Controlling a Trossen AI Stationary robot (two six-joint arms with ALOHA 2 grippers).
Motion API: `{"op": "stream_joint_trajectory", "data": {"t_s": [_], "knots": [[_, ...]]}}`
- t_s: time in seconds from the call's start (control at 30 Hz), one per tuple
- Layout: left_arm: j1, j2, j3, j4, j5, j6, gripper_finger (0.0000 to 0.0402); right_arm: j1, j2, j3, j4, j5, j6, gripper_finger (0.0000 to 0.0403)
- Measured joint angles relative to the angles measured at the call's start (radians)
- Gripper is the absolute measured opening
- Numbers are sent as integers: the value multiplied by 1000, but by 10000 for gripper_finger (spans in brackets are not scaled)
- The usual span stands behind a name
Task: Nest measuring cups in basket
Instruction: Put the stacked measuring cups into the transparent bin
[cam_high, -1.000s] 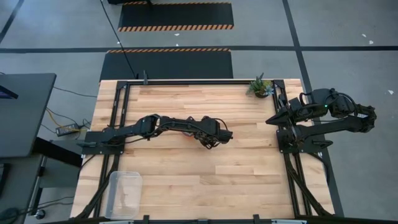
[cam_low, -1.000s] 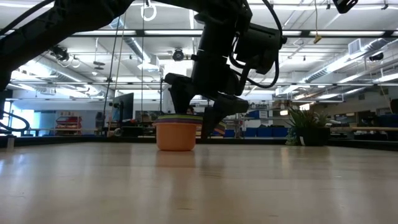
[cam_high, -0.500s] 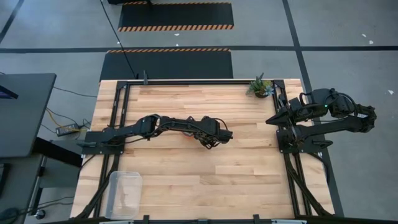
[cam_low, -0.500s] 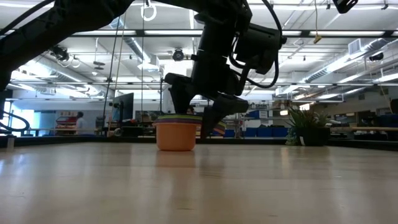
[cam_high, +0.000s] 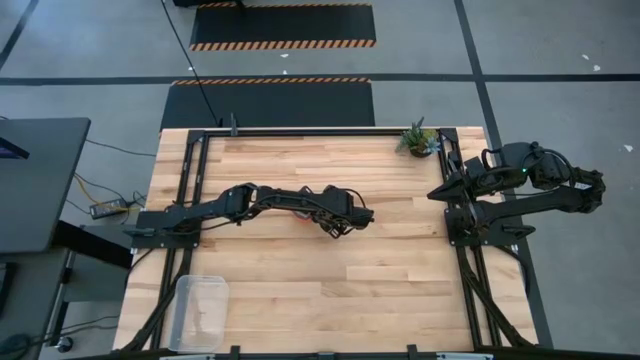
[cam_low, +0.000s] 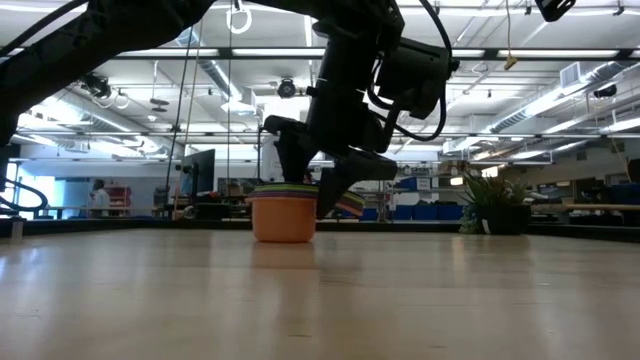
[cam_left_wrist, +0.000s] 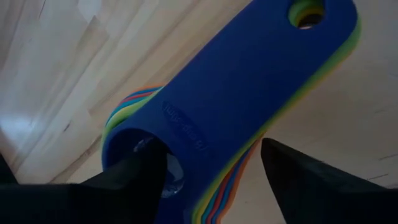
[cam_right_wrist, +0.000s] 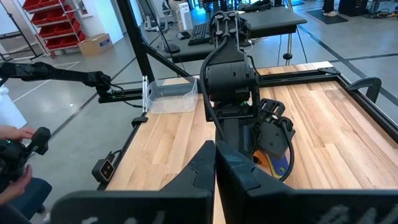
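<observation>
The measuring cups (cam_low: 283, 218) stand nested in one stack at the table's middle, orange outermost and dark blue (cam_left_wrist: 249, 81) on top, with their flat handles fanned together. My left gripper (cam_high: 345, 222) hangs over the stack, open. In the left wrist view one finger (cam_left_wrist: 134, 177) stands at the blue bowl where the handle joins it, and the other (cam_left_wrist: 311, 186) stands clear on the handle's far side. The clear basket (cam_high: 200, 312) sits at the table's near-left corner. My right gripper (cam_high: 435, 192) waits shut at the table's right edge. My left gripper straddles the stacked handles (cam_left_wrist: 205, 130) near the bowls, coming from above. One finger overlaps the blue cup's rim in the left wrist view, but I cannot tell whether it touches. The other finger is apart from the handles. The stack rests on the table.
A small potted plant (cam_high: 418, 140) stands at the far-right corner. Dark metal rails (cam_high: 462, 250) run along the table's edges. Bare wood lies between the stack and the basket. A person's hands (cam_right_wrist: 15, 155) show beyond the table in the right wrist view.
</observation>
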Motion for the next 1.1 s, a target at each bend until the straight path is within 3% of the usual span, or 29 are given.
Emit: {"op": "stream_joint_trajectory", "data": {"t_s": [0.63,1.1], "knots": [[-1,-1,1,6,-7,0,136,0,0,0,0,0,0,17],[9,-2,2,3,30,28,125,0,0,0,0,0,0,17]]}}
